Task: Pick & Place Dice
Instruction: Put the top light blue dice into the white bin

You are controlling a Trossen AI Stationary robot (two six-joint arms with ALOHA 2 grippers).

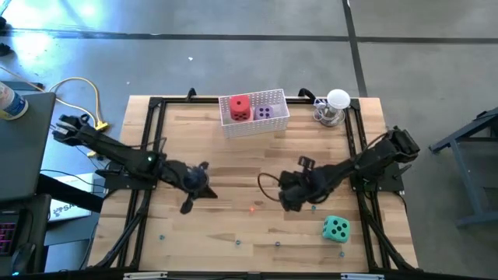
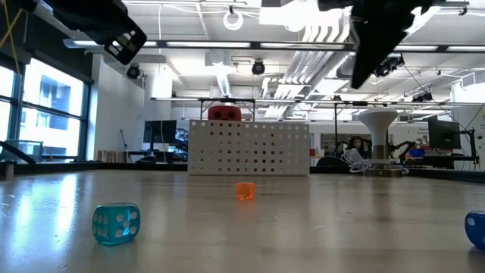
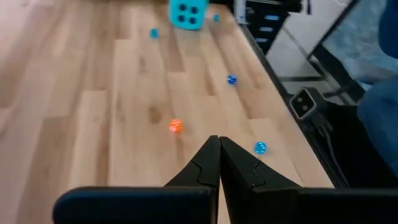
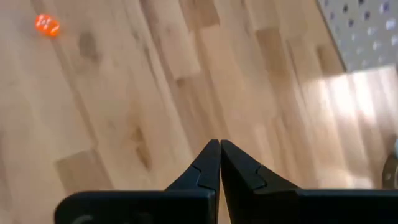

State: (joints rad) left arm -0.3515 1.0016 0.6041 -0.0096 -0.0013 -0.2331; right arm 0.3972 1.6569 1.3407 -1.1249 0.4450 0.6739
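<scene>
Red die (image 1: 240, 107) and purple die (image 1: 265, 113) in the white basket (image 1: 226, 124), teal-green die (image 1: 336, 229) on the tabletop (image 1: 233, 194) near the right gripper (image 1: 286, 199); both grippers' fingers closed, empty, so the right should open wide and descend squarely over it.

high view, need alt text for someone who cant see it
Overhead, two dark arms reach over a wooden table, left gripper and right gripper both shut and empty. A white basket at the far edge holds a red die and purple die; a teal-green die sits near the right gripper.
</scene>
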